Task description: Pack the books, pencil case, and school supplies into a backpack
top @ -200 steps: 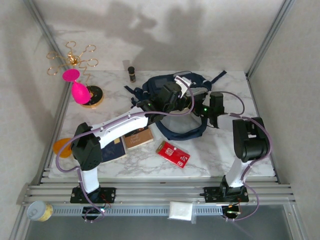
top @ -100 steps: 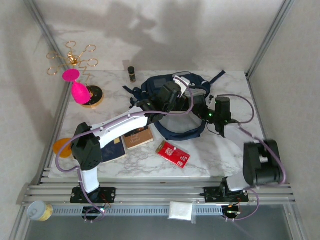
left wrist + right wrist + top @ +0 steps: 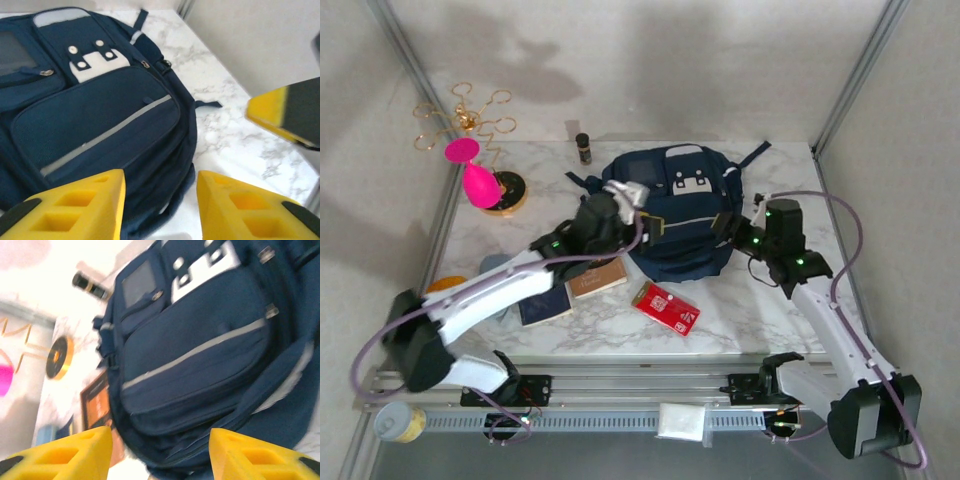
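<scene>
The navy backpack (image 3: 682, 212) lies flat on the marble table with its front pockets and pale zip line facing up (image 3: 95, 110) (image 3: 200, 350). My left gripper (image 3: 645, 222) (image 3: 160, 185) is open at the pack's near-left edge with nothing between its yellow fingers. At the near-right edge my right gripper (image 3: 725, 228) (image 3: 160, 440) is open too and holds nothing. Two of the books lie on the table left of the pack: a brown one (image 3: 597, 280) (image 3: 97, 407) and a navy one (image 3: 545, 303).
A flat red rectangle with a white label (image 3: 665, 307) lies in front of the pack. A small dark bottle (image 3: 583, 147) stands at the back. At the far left a gold wire stand (image 3: 470, 120) with a pink ornament (image 3: 478, 178) rises from a round base. Metal frame posts flank the table.
Both grippers have opened and drawn back from the backpack, the left arm toward the near left, the right arm toward the right. The pack, bunched under them before, now lies flat.
</scene>
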Available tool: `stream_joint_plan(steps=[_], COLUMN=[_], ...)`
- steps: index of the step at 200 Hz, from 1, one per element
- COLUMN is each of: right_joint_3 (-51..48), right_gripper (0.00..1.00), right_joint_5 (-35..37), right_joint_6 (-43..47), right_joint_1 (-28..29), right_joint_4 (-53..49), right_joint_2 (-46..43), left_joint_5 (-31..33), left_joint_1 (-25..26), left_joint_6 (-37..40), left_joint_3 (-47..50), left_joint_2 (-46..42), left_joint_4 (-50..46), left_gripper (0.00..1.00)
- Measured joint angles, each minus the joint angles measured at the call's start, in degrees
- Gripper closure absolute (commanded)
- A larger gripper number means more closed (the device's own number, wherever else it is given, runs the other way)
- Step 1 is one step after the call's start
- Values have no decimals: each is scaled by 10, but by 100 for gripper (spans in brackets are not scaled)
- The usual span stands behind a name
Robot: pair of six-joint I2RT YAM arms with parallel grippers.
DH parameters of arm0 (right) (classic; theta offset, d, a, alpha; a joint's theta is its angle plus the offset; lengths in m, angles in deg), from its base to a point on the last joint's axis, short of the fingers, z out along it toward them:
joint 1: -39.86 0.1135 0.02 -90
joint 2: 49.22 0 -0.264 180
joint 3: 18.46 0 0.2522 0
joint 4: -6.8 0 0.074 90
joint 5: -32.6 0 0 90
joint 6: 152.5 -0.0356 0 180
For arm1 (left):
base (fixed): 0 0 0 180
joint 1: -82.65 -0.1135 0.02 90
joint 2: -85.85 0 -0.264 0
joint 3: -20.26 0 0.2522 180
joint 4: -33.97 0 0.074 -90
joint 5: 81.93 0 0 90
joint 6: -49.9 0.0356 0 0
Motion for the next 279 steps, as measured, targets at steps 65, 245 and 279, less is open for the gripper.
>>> stream_joint_plan(steps=[65, 245, 279], right_joint_3=[68, 235, 235], right_gripper=[31, 31, 38], right_joint_5=[44, 70, 52], right_joint_6=[-64, -81, -82], right_joint_1=[301, 330, 332], right_joint_4=[26, 90, 91], right_joint_2=[225, 527, 531], left_joint_5=[67, 2, 2], left_joint_1=[-94, -219, -220], left_joint_6=[-166, -231, -228], left_joint_3=[256, 336, 336], left_joint_2=[-179, 3, 19], left_joint_4=[2, 92, 104], left_gripper=[51, 59, 61])
